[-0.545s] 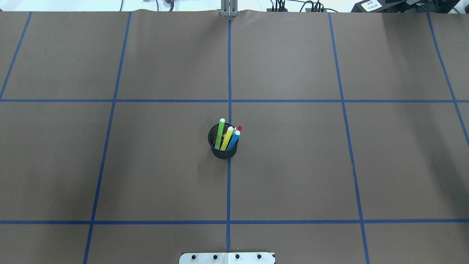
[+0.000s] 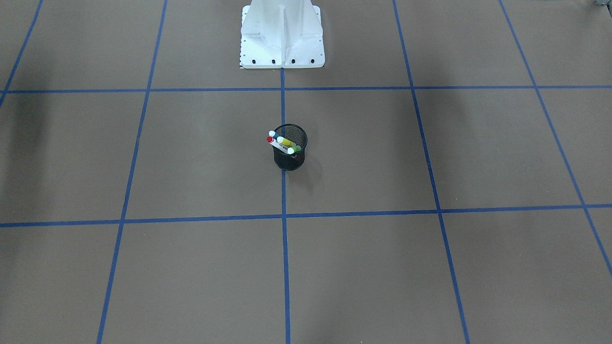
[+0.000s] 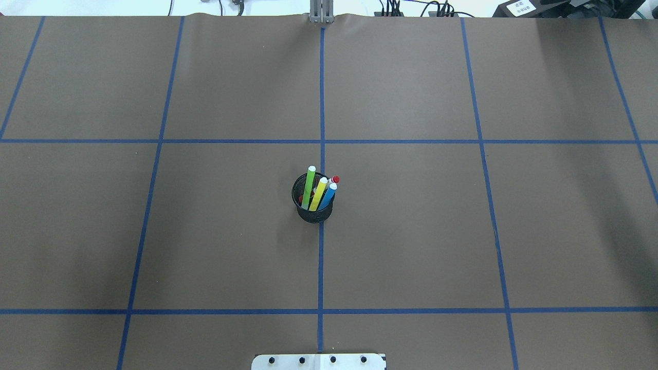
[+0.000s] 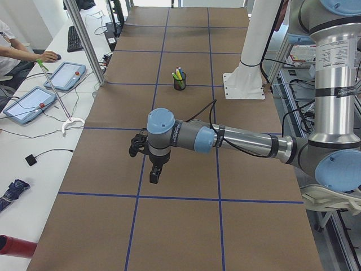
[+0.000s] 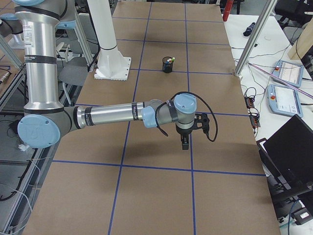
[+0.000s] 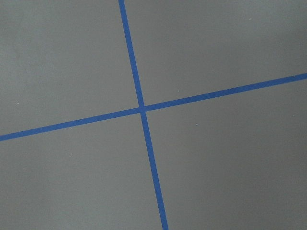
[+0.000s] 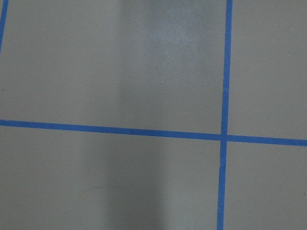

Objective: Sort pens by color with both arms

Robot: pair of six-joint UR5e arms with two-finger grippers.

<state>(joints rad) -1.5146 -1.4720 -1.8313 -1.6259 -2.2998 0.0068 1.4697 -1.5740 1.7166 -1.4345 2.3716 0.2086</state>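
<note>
Pens (image 3: 318,191) all in the cup (image 3: 310,216): sorting unstarted. Your left hand (image 4: 153,175) (9 o'clock) and right hand (image 5: 185,145) (3 o'clock), opening indiscernible, must approach.

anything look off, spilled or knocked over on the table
Nothing stands out. The black mesh cup stands upright over the blue tape line, and all four pens lean inside it; none has spilled out.
</note>
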